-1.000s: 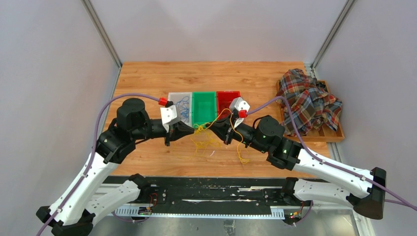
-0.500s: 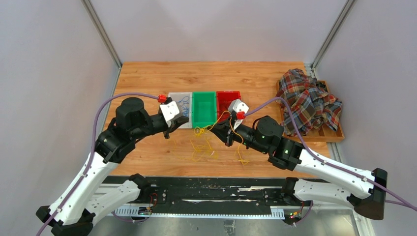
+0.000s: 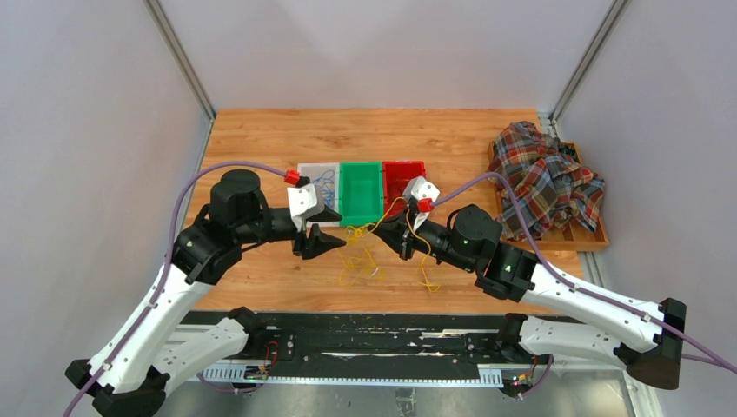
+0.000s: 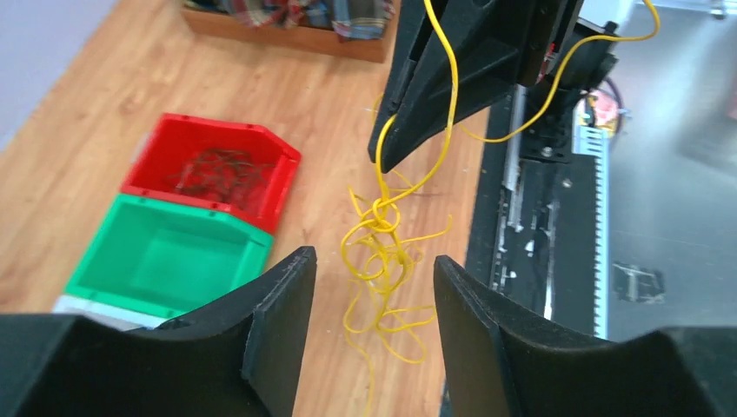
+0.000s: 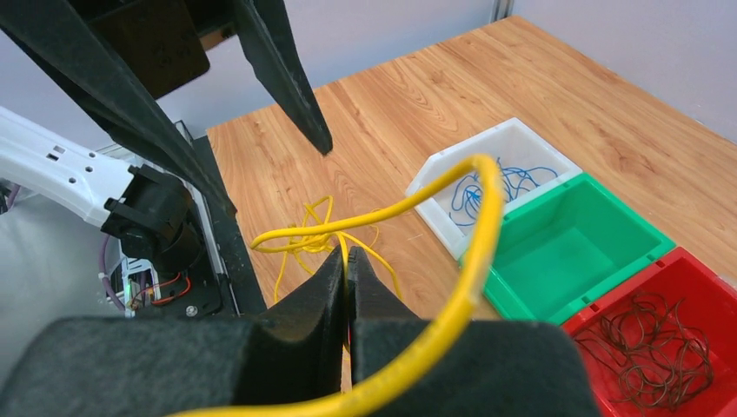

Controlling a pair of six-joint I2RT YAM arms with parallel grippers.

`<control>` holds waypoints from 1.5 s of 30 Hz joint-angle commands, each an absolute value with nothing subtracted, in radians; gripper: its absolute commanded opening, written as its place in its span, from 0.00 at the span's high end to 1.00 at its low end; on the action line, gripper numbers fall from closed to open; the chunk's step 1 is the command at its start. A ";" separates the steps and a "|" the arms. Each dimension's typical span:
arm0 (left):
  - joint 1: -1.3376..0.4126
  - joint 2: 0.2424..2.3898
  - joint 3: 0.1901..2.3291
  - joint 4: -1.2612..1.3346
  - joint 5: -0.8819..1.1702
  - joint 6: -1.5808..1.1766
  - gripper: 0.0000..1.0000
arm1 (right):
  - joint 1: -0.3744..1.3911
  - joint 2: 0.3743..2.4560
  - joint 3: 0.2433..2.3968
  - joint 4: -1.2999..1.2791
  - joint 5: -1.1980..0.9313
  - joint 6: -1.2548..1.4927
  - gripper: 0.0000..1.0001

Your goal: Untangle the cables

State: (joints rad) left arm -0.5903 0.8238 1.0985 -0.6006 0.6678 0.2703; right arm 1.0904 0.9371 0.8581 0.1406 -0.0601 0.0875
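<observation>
Above the wooden surface we see the left pincer spread wide and empty, flanking the yellow cables, a knotted tangle hanging from the right pincer. The right pincer is clamped tight on one strand, holding it raised.

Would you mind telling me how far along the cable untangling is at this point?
Sorted already: blue cables lie in the white bin, dark cables in the red bin; the green bin is empty. In hand: the right gripper is shut on a yellow cable, and the left gripper is open near the knot. Left: the yellow tangle hanging from the right gripper.
</observation>
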 commanded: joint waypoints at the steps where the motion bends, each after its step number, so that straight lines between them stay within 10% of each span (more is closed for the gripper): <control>1: -0.584 0.858 1.100 -0.621 0.797 0.213 0.43 | 1.068 0.937 0.906 0.159 -0.098 0.072 0.99; 28: -0.584 0.827 1.020 -0.455 0.771 0.068 0.98 | 1.066 0.920 0.911 0.171 -0.180 0.108 1.00; 45: -0.584 0.729 0.978 -0.333 0.477 0.105 0.99 | 1.066 0.971 0.882 0.179 -0.178 0.164 0.99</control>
